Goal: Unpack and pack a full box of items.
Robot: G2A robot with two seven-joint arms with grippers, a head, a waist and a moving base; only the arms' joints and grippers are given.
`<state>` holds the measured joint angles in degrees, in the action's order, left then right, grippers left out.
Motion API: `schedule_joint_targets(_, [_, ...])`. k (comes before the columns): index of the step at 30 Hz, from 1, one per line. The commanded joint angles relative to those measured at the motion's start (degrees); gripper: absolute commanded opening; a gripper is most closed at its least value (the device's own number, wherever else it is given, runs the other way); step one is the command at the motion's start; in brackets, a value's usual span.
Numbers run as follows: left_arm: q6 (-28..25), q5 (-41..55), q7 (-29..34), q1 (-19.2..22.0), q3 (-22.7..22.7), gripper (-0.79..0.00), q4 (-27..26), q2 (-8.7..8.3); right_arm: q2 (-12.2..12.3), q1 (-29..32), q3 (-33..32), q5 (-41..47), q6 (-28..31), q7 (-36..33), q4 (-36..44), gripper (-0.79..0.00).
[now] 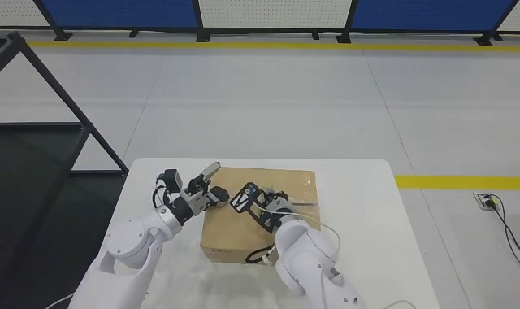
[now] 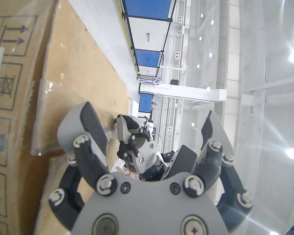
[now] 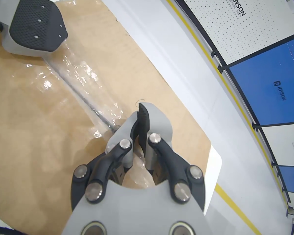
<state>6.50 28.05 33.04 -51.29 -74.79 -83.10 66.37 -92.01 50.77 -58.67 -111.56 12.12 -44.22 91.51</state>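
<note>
Box: we see the cardboard box sitting closed on the white table, lower centre of the top view, with clear tape along its top seam.
Left gripper: we find the left gripper released, jaws spread wide at the box's upper-left corner in the top view. One finger pad lies on the tape, the other off the box.
Right gripper: we see the right gripper clenched, fingers pressed together, tips at the taped seam mid-lid.
</note>
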Motion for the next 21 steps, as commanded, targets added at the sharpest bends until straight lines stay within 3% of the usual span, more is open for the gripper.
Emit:
schedule_joint_targets(1, [0.0,0.0,0.0,0.0,-0.1,0.0,-0.1,0.0,0.1,0.8,-0.4,-0.5,0.3,0.0,0.8,-0.785])
schedule_joint_targets(21, [0.4,0.1,0.2,-0.5,-0.7,0.0,-0.8,0.03,2.1,7.7,-5.4,-8.3,3.8,8.8,5.0,-0.785])
